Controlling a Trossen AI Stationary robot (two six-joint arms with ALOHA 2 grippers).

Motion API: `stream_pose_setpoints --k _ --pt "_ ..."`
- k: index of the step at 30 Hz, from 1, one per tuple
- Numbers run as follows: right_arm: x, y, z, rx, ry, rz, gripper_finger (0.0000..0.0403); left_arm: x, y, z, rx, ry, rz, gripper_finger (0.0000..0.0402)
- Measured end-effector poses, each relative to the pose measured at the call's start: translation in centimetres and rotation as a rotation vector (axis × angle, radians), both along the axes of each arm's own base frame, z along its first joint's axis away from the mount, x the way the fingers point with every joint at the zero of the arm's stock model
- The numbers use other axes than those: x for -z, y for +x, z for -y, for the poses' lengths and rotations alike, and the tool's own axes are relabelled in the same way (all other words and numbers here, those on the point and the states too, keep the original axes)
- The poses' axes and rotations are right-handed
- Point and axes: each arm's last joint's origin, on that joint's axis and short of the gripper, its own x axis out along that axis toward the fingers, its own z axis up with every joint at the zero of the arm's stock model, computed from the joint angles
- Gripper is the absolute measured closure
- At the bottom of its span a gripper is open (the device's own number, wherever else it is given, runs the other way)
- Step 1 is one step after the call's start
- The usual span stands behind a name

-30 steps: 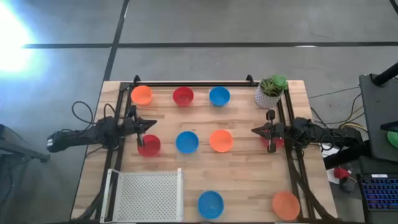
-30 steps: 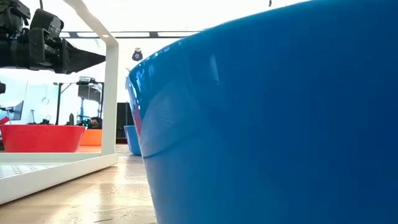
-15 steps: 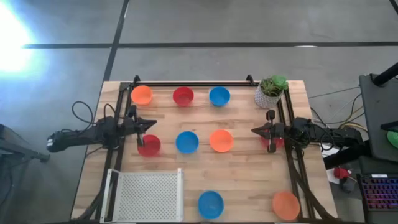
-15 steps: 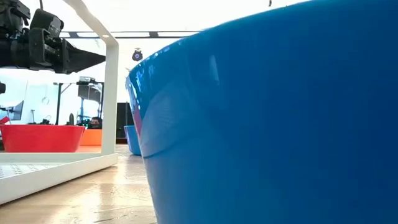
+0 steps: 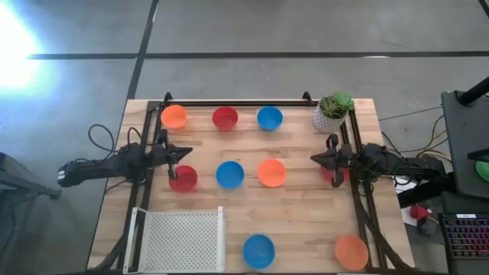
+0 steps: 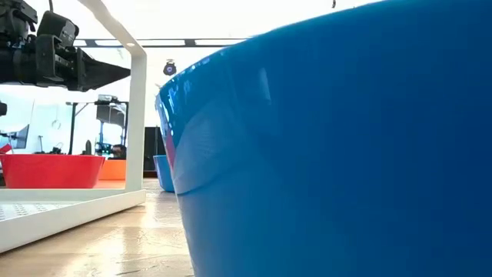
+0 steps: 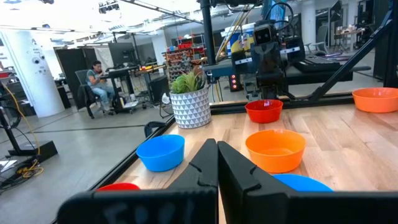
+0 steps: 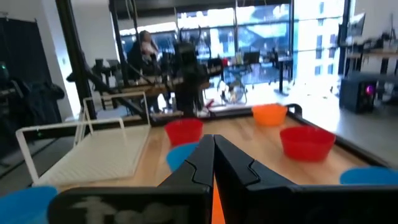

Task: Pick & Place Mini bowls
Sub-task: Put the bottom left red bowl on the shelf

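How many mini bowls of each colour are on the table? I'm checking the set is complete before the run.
Red bowls: 3, the last partly hidden under the right arm
Blue bowls: 3
Orange bowls: 3
Total: 9

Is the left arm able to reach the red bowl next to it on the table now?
Probably yes. The left end effector, shut, hangs well above and a little beyond the red bowl, with nothing between them. It would have to open first.
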Motion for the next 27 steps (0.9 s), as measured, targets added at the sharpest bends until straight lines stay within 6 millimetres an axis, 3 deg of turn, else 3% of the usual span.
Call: stream_pose_setpoints --k 17,27 --pt "-3.2 -0.8 0.0 0.013 -0.022 0.105 0.0394 0.0 0.0 0.0 0.000 0.000 0.000 0.0402" --pt "-3.5 -0.9 0.0 0.015 -0.035 0.115 0.0394 0.0 0.0 0.0 0.000 0.000 0.000 0.0402"
